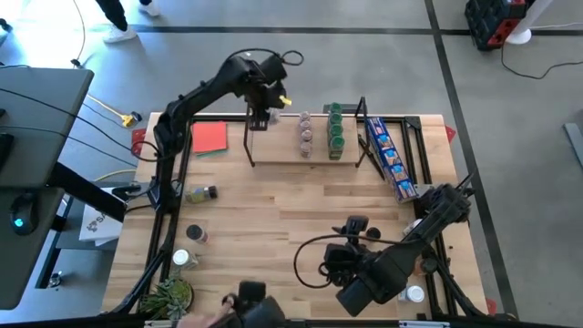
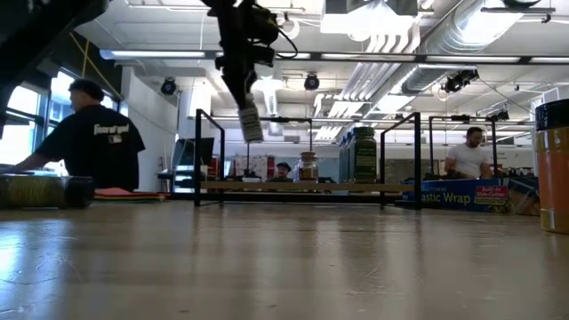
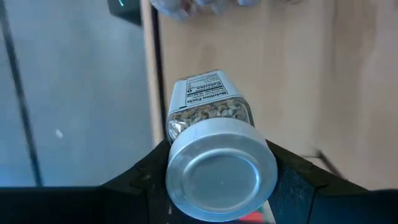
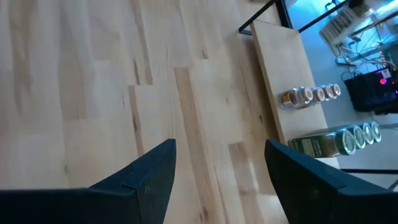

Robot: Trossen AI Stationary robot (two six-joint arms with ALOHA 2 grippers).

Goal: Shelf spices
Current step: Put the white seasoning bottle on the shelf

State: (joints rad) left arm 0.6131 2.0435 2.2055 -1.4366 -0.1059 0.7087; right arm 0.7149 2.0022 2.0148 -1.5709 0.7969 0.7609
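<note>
The left tool (image 1: 259, 117) is clamped on a silver-capped spice jar (image 3: 211, 149) and hangs over the shelf's (image 1: 273, 150) left end — so the board is pretty much straight below, jar's long axis near vertical, cap up. Right tool (image 4: 217, 168) sits open, well apart over the bench (image 1: 273, 219) — left arm's clearly the nearer one.

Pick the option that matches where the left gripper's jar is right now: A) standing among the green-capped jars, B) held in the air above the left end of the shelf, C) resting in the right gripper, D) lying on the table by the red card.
B: the left gripper is shut on the jar, which hangs clear above the shelf board's left end.
</note>
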